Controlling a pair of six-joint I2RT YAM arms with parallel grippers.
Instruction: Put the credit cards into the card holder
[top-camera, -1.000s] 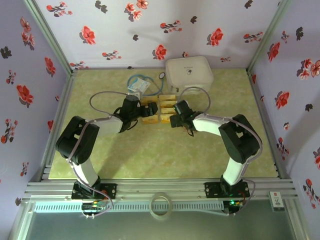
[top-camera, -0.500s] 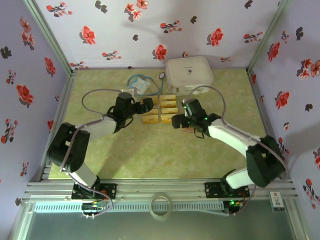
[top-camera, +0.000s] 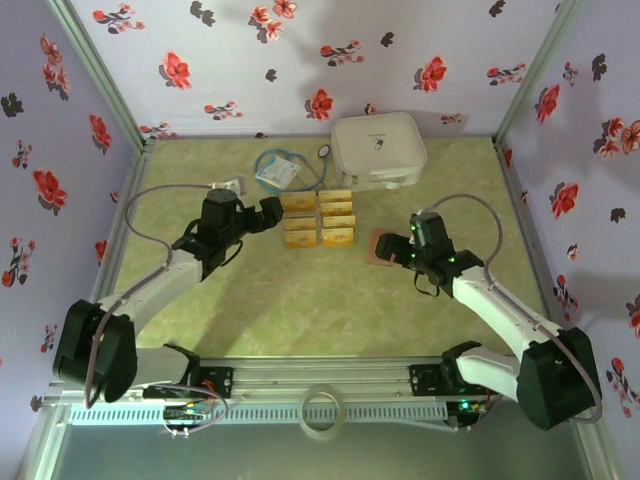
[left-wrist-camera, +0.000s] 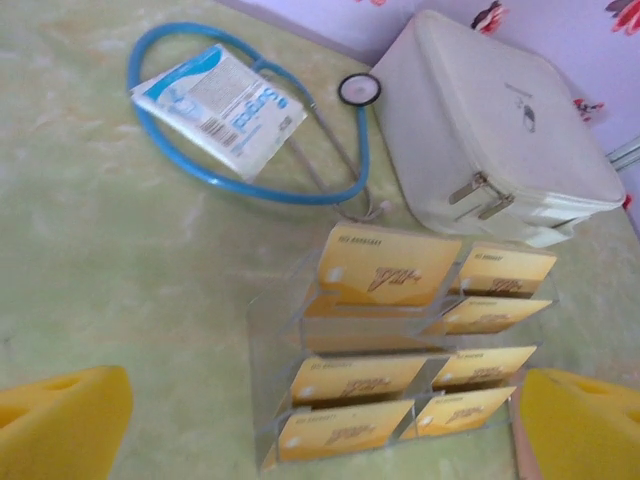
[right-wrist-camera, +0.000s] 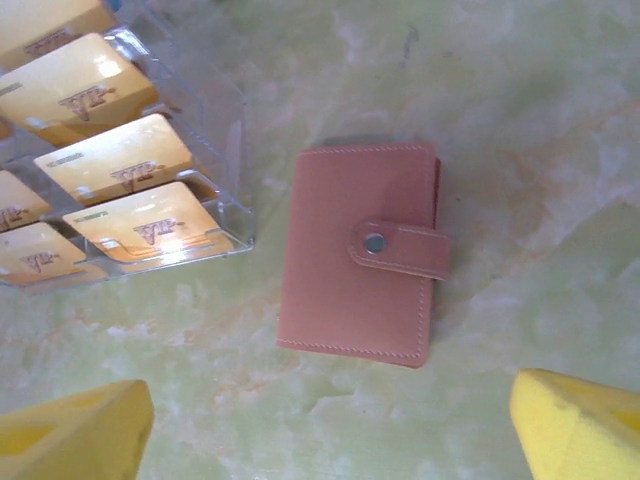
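Trouble looks likeliest at the card holder. From above, it lies flat on the desk just right of the clear rack that holds the credit cards. The right gripper hovers at the holder's far side and the left gripper is left of the rack. In the left wrist view, the jaws are spread wide and empty, facing the rack; tugging a card could drag or tip that light rack. In the right wrist view, the jaws are spread with nothing pinched. The holder is reddish-brown, stitched and folded, with its strap snapped shut, so no card can enter until it is opened, and it may skid when pried.
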